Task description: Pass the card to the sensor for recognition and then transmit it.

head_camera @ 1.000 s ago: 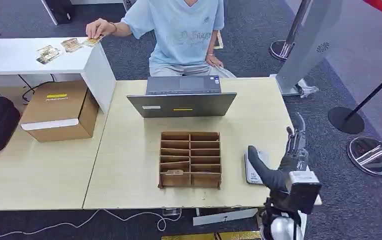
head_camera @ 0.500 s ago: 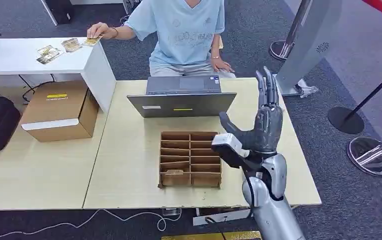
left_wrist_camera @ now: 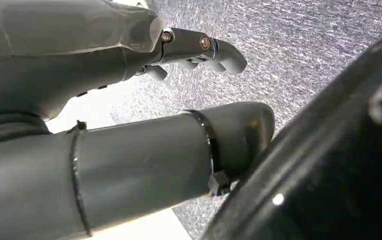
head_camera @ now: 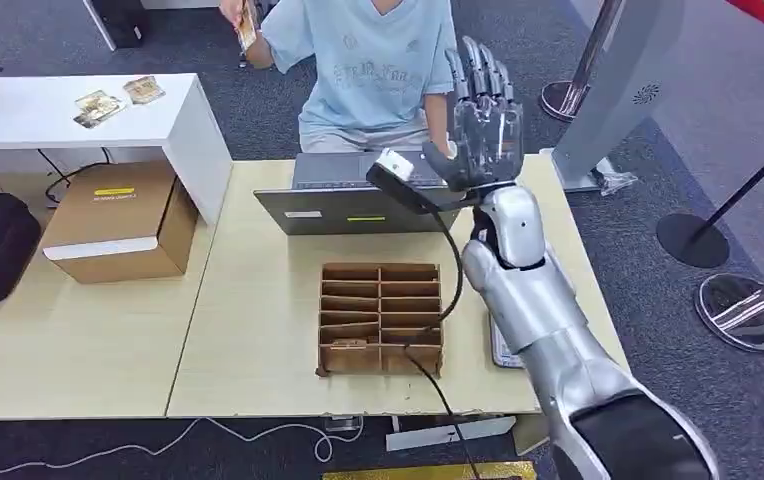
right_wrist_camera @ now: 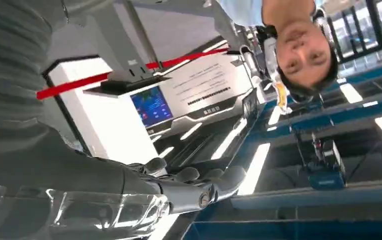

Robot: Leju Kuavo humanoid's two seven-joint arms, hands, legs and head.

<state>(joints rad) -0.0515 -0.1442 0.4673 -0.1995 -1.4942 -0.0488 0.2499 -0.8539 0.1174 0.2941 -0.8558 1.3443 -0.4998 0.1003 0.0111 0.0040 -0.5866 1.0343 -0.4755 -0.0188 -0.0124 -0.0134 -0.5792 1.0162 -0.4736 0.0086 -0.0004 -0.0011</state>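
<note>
Two worktops here: the pale wood one (head_camera: 258,340) and a white one (head_camera: 48,115) off to the side. One laptop (head_camera: 363,195), one cardboard divider tray (head_camera: 381,318), one cardboard box (head_camera: 118,220). Right hand (head_camera: 483,125) is raised, fingers (head_camera: 473,65) straight and spread, holding nothing. Beyond the fingertips, a person's hand (head_camera: 233,10) holds one card (head_camera: 248,25), yellowish, upright. Two more cards (head_camera: 118,98) lie on the white worktop. Left hand (left_wrist_camera: 104,100) is empty, fingers apart.

Pale blue shirt (head_camera: 368,60), brown cardboard organizer (head_camera: 381,318), light wood table (head_camera: 258,300), silver arm (head_camera: 538,310).
</note>
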